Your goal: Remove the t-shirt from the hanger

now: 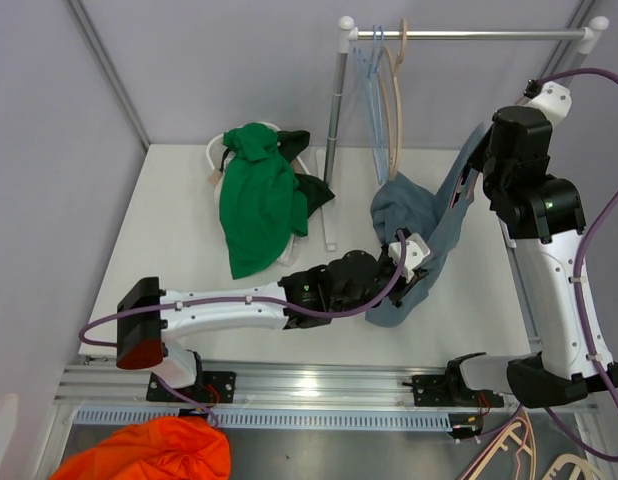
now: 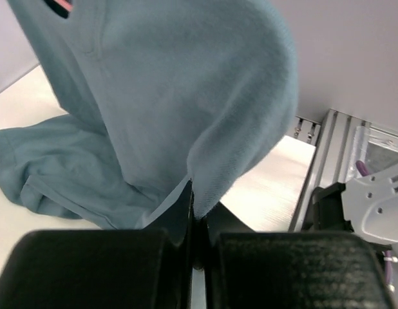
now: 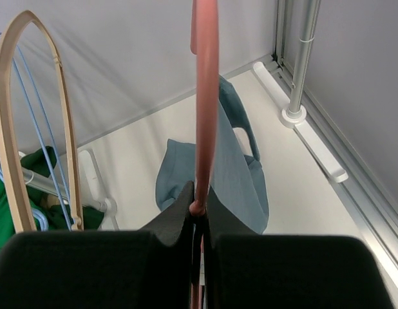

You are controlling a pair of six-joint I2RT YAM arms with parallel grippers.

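The blue-grey t-shirt (image 1: 414,215) hangs in mid-air and trails down onto the white table (image 1: 169,230). My left gripper (image 1: 401,252) is shut on a fold of the t-shirt's lower part; the cloth (image 2: 180,96) fills the left wrist view and is pinched between the jaws (image 2: 198,207). My right gripper (image 1: 473,178) is held high at the shirt's upper right and is shut on the pink hanger (image 3: 204,96), which runs up out of its jaws (image 3: 199,207). The t-shirt (image 3: 234,174) hangs below it. Most of the hanger is hidden inside the shirt.
A green garment (image 1: 257,195) lies at the back left of the table. A clothes rack (image 1: 334,140) holds wooden and blue hangers (image 1: 384,90), which also show in the right wrist view (image 3: 18,129). An orange cloth (image 1: 149,452) and spare hangers (image 1: 529,452) lie in front of the table.
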